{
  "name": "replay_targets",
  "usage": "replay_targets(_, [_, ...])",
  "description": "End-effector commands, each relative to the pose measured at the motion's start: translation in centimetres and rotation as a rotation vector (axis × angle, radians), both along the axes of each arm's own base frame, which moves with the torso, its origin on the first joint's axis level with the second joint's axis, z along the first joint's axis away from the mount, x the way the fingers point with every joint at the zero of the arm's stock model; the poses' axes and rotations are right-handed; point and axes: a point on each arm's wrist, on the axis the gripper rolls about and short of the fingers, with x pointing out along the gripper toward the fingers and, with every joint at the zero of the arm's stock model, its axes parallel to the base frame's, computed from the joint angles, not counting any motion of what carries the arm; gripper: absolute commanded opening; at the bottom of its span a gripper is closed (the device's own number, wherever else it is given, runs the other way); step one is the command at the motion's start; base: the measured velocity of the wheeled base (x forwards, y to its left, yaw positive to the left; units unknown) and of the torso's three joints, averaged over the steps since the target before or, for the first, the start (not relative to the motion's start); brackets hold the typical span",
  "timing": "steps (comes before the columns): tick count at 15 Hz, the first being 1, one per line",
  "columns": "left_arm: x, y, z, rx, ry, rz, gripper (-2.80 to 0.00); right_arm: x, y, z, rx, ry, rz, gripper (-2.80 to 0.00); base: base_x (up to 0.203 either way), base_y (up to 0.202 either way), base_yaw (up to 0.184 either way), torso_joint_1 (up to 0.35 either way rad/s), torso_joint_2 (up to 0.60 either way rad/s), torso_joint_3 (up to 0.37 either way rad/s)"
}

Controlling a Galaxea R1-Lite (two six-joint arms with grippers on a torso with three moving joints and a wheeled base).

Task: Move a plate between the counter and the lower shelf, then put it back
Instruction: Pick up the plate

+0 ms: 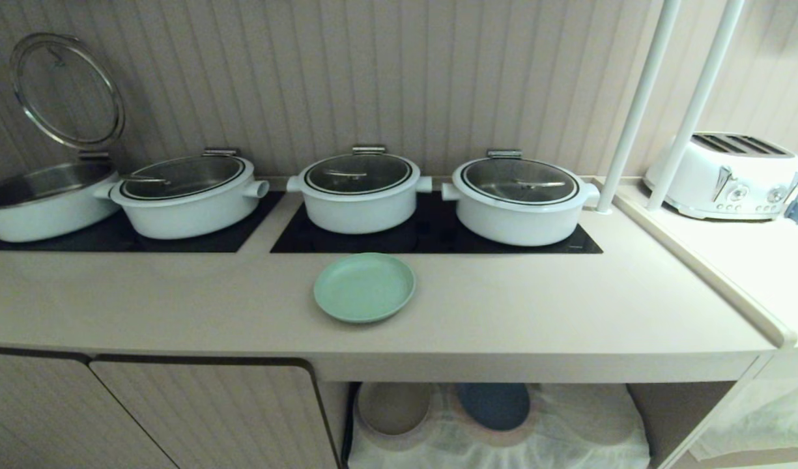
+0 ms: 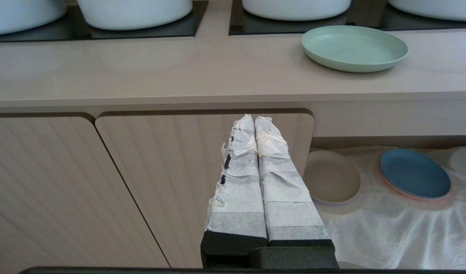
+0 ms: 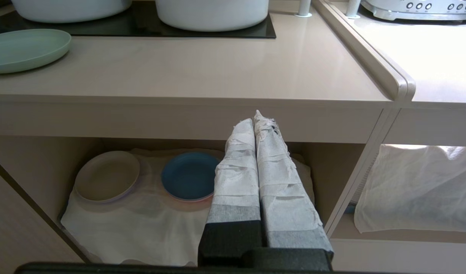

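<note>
Head view: plate (image 1: 364, 287) on counter (image 1: 177, 306), 6 o'clock of middle pot (image 1: 359, 192). Lower shelf (image 1: 568, 423) awaits it. Left gripper (image 2: 254, 121), right gripper (image 3: 254, 118) closed, empty, below counter edge. Transfer not started.

The counter (image 1: 177, 306) bears the plate (image 1: 364, 287) (mint-green) and white pots (image 1: 359, 193) on hobs.

Left gripper (image 2: 254, 118) and right gripper (image 3: 254, 116), fingers together, empty.
</note>
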Motion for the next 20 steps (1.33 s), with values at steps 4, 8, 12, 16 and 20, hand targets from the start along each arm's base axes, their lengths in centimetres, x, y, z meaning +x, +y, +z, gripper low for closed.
replay_targets(4, [0.00, 0.00, 0.00, 0.000, 0.000, 0.000, -2.80, 0.00, 0.00, 0.00, 0.002, 0.000, 0.000, -2.80, 0.000, 0.000, 0.000, 0.000, 0.00, 0.000])
replay_targets(8, [0.00, 0.00, 0.00, 0.002, 0.000, -0.001, -2.80, 0.00, 0.00, 0.00, 0.002, 0.000, 0.000, -2.80, 0.000, 0.000, 0.000, 0.000, 0.00, 0.000])
replay_targets(12, [0.00, -0.02, 0.02, 0.011, -0.002, -0.010, -2.80, 0.00, 0.00, -0.01, 0.002, 0.001, 0.000, -2.80, 0.000, 0.000, 0.000, 0.000, 0.00, 0.000])
replay_targets(16, [0.00, -0.02, 0.00, 0.016, 0.000, -0.010, -2.80, 0.00, 0.00, 0.00, 0.002, 0.000, 0.000, -2.80, 0.000, 0.000, 0.000, 0.000, 0.00, 0.000])
replay_targets(20, [0.00, -0.02, 0.00, 0.000, 0.000, -0.008, -2.80, 0.00, 0.00, 0.00, 0.002, 0.000, 0.000, -2.80, 0.000, 0.000, 0.000, 0.000, 0.00, 0.000])
